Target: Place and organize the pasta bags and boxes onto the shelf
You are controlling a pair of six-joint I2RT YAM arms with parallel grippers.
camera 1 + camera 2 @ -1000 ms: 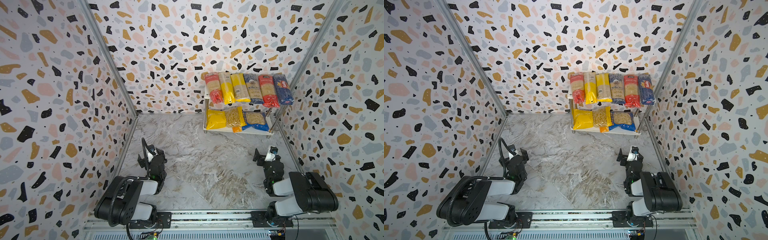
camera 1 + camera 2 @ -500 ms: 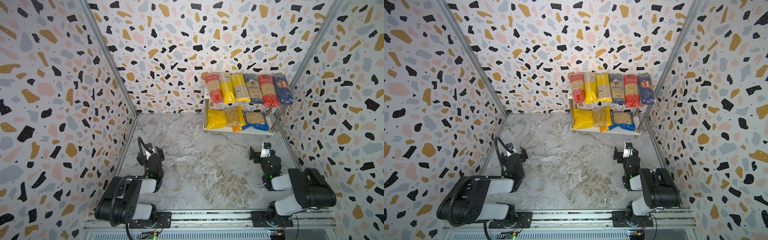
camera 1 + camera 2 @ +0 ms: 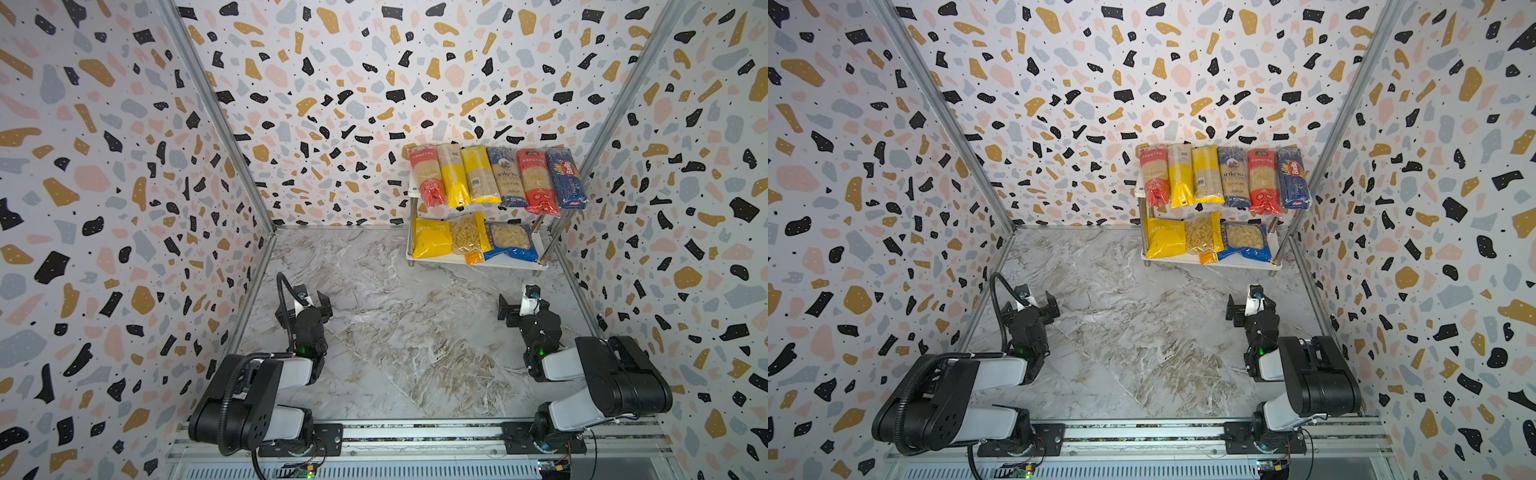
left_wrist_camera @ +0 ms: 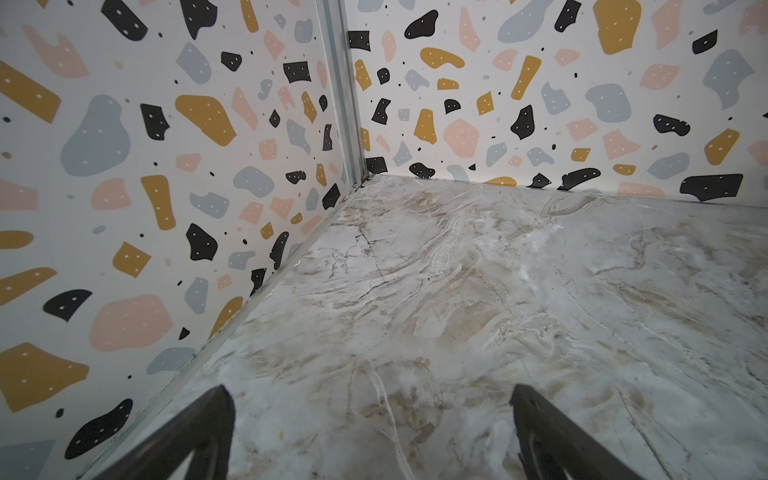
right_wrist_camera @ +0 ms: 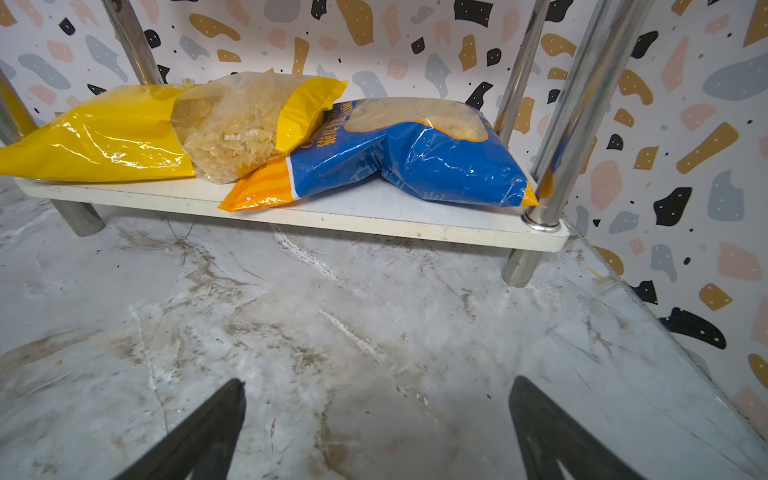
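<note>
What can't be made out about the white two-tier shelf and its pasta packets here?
- Upper white board of the chrome-posted shelf: nearly covered by six long plastic spaghetti packs in both top views; cut off at the frame edge in the right wrist view.
- Wide blue-orange plastic bag: one end hidden under the wide yellow plastic bag.
- Small print: too small in top views.
- Left wrist view: shelf out of frame.

shelf (image 3: 507, 262): back-right corner | long packs (image 3: 505, 178): row on its top | wide bags (image 3: 436, 241): underneath
</note>
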